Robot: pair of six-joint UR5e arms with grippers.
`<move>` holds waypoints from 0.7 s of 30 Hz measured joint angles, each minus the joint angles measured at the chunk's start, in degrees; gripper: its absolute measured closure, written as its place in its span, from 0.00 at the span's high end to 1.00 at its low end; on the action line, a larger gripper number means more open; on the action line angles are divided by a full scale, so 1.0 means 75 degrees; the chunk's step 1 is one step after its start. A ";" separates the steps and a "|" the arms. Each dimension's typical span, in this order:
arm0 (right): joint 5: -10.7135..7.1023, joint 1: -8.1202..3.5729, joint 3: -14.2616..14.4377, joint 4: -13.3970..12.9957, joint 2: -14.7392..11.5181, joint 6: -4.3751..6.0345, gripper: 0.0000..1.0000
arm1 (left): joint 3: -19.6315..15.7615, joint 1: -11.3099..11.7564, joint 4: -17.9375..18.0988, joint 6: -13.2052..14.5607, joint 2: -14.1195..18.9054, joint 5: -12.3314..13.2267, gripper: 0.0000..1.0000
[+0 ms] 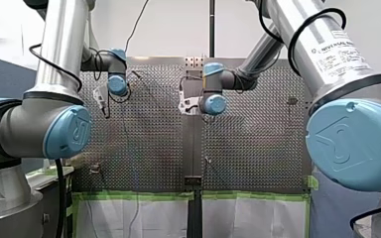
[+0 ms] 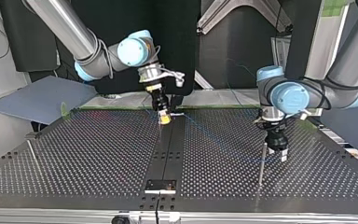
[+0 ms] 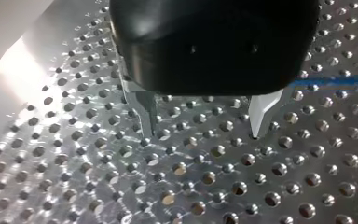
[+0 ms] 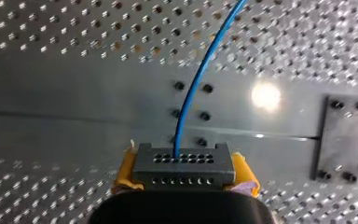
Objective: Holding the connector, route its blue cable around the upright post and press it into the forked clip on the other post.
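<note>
My right gripper (image 4: 184,181) has its yellow pads (image 4: 123,171) shut on a dark grey connector (image 4: 184,163). The blue cable (image 4: 200,74) leaves the connector's face and arcs away over the table. In the top view this gripper (image 2: 165,117) hangs over the table's dark centre strip at the far side, and the cable (image 2: 205,131) runs faintly toward the upright post (image 2: 262,163) at the right. My left gripper (image 2: 278,154) sits right beside that post. Its fingers (image 3: 145,116) stand open over bare perforated plate, holding nothing, with a stretch of cable (image 3: 331,83) off to one side. A thin second post (image 2: 32,151) stands at the top view's left.
A small black plate (image 2: 160,185) is bolted on the centre strip near the top view's front edge, also seen ahead of my right gripper as a plate (image 4: 342,135). Green tape (image 1: 139,195) edges the table in the front view. A grey board (image 2: 37,98) lies beyond the far left corner.
</note>
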 joint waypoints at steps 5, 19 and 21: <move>0.0138 -0.0096 0.0185 -0.0166 0.0001 0.0002 0.00 | 0.0113 0.0010 0.0060 -0.0001 -0.0150 0.0282 1.00; 0.0208 -0.0417 0.0435 -0.0298 0.0074 0.0000 0.00 | 0.0550 0.0010 -0.0253 0.0006 -0.0390 0.0720 1.00; 0.0240 -0.0440 0.0500 -0.0326 0.0094 0.0000 0.00 | 0.0562 -0.0010 -0.0302 0.0048 -0.0464 0.0710 1.00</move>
